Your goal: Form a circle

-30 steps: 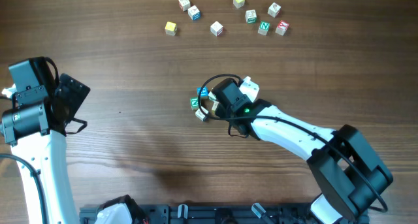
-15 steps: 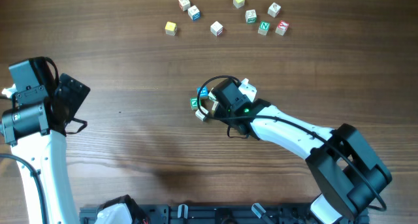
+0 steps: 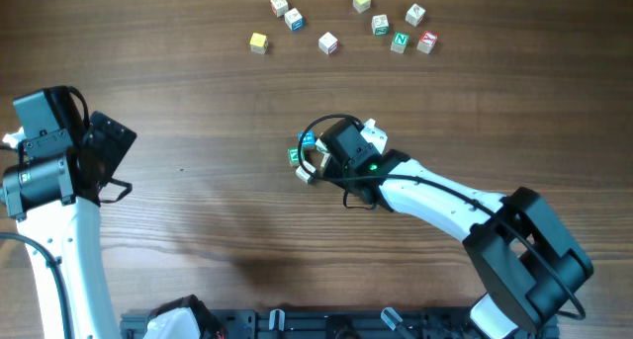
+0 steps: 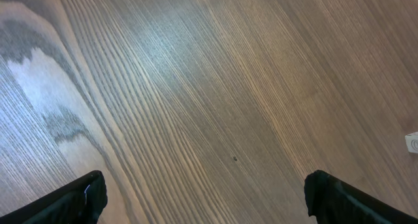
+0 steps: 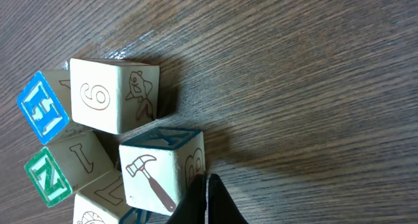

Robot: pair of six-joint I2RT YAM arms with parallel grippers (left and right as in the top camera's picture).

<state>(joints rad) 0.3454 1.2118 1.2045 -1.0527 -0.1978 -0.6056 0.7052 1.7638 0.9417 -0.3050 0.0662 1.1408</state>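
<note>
tabletop [image 3: 198, 102], circle [image 5: 98, 155] against closed right gripper [image 5: 208, 199]

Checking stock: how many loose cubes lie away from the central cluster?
9 loose cubes, all at the table's far side: four leftward, five rightward. None look hidden.

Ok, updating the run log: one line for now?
left gripper: open, empty | right gripper: shut, beside cream wooden hammer-picture cube | wooden letter cubes: clustered
</note>
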